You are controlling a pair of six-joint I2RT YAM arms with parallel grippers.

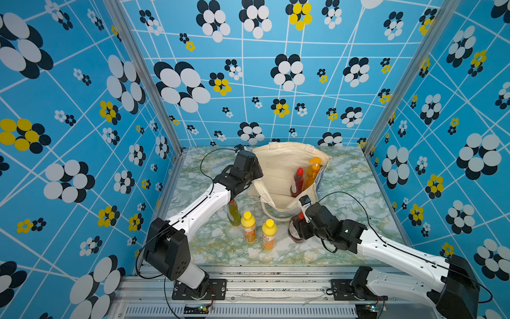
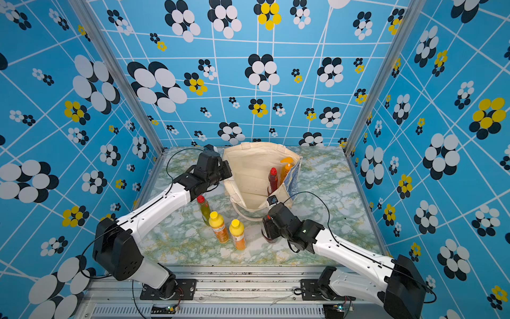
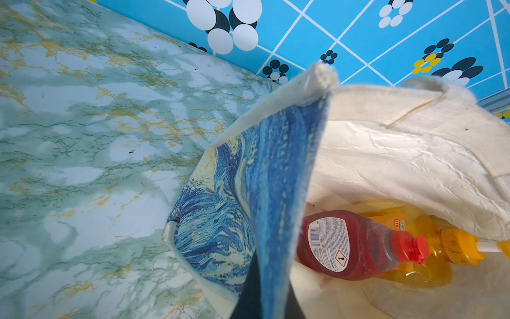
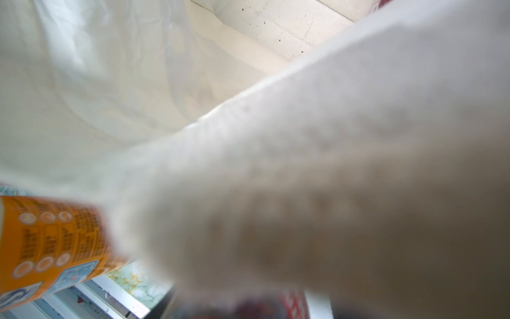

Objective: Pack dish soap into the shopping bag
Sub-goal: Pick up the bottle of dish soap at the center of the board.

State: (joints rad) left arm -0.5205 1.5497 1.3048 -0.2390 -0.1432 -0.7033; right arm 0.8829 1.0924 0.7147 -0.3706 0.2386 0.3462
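Hiding behind right gripper [image 1: 300, 226], dark red bottle [image 1: 292, 234], grip unclear

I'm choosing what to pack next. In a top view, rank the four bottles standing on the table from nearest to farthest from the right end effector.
From the right end effector:
1. dark red bottle, right at it.
2. front yellow-capped bottle, to its left.
3. rear yellow-capped bottle, farther left.
4. olive-green bottle, farthest left.
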